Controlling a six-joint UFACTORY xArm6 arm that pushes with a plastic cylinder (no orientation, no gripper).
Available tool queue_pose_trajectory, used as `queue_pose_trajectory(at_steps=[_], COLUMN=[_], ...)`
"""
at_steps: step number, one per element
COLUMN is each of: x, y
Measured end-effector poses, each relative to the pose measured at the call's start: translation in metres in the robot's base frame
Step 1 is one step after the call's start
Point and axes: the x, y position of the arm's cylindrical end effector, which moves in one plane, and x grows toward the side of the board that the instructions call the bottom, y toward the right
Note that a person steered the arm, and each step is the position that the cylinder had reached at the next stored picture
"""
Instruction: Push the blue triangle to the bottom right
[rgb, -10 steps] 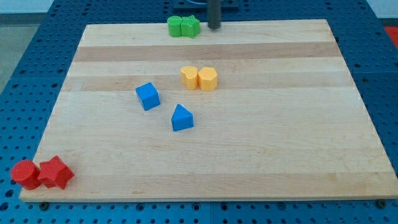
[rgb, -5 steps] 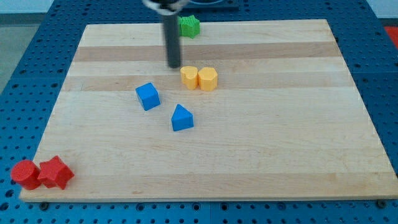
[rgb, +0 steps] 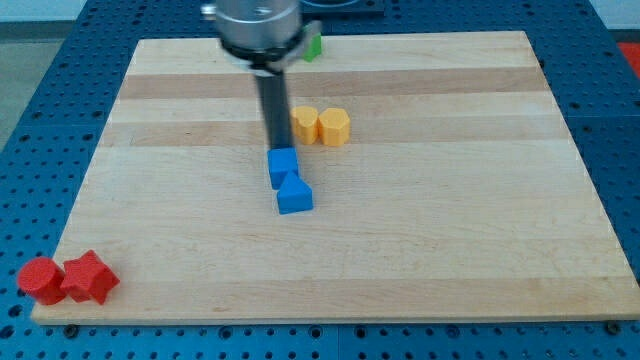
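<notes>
Arm: comes down from the view's top edge as a wide grey cylinder (rgb: 255, 28), then narrows into the straight dark rod (rgb: 273, 105), which stands nearly upright over the board.
My tip (rgb: 277, 148): at the rod's lower end, right at the top edge of the blue cube, touching it or just short of it; the exact contact cannot be told.
Fingers: the rod has no jaws or pads, so nothing opens or closes and nothing is gripped; it only meets the blue cube end-on.
Blue cube (rgb: 283, 167): just below my tip, a little left of the board's middle.
Blue triangle (rgb: 294, 194): directly below the blue cube and slightly to the view's right of it, touching it at its upper left; near the board's middle, well apart from the bottom right corner.
Yellow blocks: two side by side, touching each other, just to the view's right of the rod; the left one (rgb: 304, 124) is partly behind the rod, the right one (rgb: 335, 127) is rounded with flat faces.
Green block (rgb: 313, 45): above the blue cube near the board's top edge, mostly hidden behind the grey cylinder; shape unclear.
Red blocks: a round one (rgb: 40, 279) and a star-like one (rgb: 89, 278), touching, at the board's bottom left corner.
Board (rgb: 450, 200): pale wood, lying on a blue perforated table (rgb: 610, 120).
</notes>
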Motion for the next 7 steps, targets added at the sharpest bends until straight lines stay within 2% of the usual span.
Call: queue_pose_trajectory(at_steps=[1, 2, 4, 6, 7], x=[0.027, 0.049, 0.043, 0.014, 0.009], y=[0.059, 0.071, 0.051, 0.045, 0.017])
